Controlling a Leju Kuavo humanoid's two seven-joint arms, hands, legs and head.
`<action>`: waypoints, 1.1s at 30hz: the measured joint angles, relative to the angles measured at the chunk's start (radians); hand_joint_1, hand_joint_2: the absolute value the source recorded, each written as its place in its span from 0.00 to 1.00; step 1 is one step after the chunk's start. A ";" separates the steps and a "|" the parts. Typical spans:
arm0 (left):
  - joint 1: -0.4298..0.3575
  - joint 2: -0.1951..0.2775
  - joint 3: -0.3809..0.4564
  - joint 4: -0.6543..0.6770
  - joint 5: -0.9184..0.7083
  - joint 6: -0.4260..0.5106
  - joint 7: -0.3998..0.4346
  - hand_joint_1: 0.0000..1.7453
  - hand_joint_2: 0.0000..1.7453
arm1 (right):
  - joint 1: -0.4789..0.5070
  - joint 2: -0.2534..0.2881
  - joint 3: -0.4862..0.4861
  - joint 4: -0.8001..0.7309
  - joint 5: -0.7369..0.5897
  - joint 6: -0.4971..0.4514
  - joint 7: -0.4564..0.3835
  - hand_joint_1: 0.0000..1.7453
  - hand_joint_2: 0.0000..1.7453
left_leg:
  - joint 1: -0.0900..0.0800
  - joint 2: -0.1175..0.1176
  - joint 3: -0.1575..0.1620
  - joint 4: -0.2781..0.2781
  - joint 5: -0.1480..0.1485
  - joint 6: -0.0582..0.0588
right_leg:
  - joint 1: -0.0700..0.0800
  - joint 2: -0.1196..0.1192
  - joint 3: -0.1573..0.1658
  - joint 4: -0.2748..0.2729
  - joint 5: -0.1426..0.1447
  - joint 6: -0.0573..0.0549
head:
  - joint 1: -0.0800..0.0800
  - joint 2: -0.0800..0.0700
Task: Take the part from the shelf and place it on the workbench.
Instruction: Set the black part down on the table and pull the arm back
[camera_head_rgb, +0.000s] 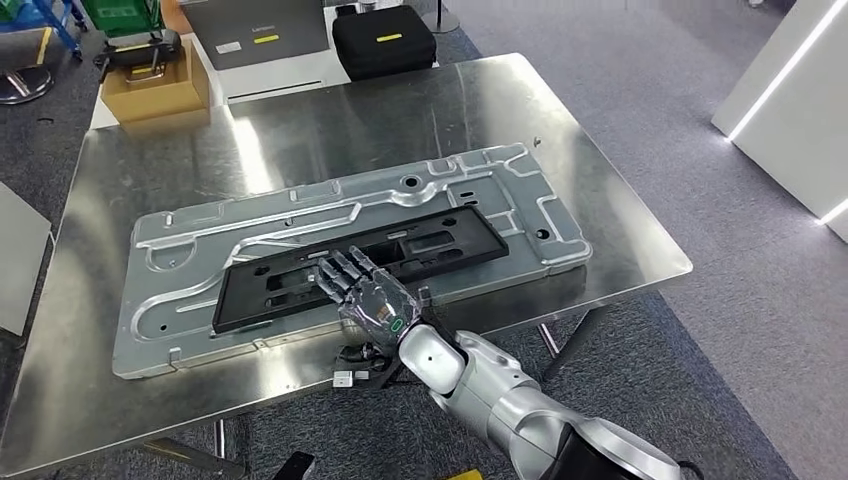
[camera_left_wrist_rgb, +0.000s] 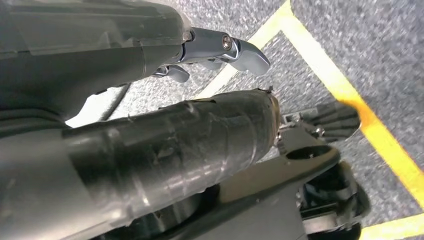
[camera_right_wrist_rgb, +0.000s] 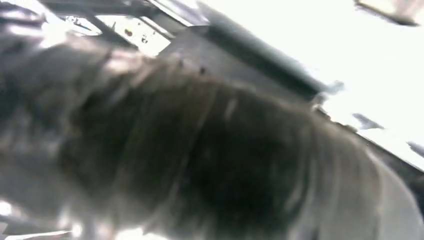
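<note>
From the head view, one black part (camera_head_rgb: 360, 262) lies flat on the single grey metal panel (camera_head_rgb: 200, 240) on the workbench (camera_head_rgb: 620, 220), long axis running left to right. The right hand (camera_head_rgb: 365, 295) rests on its near edge, fingers extended and holding nothing. In the left wrist view, the left hand (camera_left_wrist_rgb: 220, 50) hangs over carpet, its fingers holding nothing. The right wrist view is blurred; I cannot tell anything more there

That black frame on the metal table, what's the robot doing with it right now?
The black frame-shaped part lies flat on a stamped silver panel on the metal workbench. The robot's right hand rests over the part's near edge, fingers stretched forward along it; it is not gripping the part. The left hand hangs down by the floor with its yellow lines, holding nothing. So the part looks placed.
</note>
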 joint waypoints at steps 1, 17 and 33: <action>0.000 0.000 0.000 0.000 0.000 0.000 0.000 0.00 0.00 | 0.000 0.000 0.000 0.000 0.000 0.000 0.000 0.00 0.00 | 0.001 -0.001 -0.002 -0.001 0.005 -0.006 | -0.002 -0.001 -0.005 -0.004 0.008 -0.006 | 0.000 0.000; -0.003 0.003 0.000 0.000 0.006 -0.001 0.010 0.00 0.00 | -0.002 0.004 -0.033 0.003 0.001 -0.014 0.008 0.00 0.00 | 0.000 -0.004 0.160 -0.014 -0.152 0.002 | -0.010 -0.008 -0.172 0.001 0.168 0.012 | 0.000 0.000; 0.030 0.015 0.021 0.000 0.073 0.015 -0.017 0.00 0.00 | 0.136 -0.069 -0.252 -0.093 -0.145 -0.035 -0.090 0.00 0.00 | -0.004 0.001 0.000 -0.012 0.006 -0.006 | -0.002 -0.007 0.019 -0.028 0.008 -0.008 | 0.001 0.000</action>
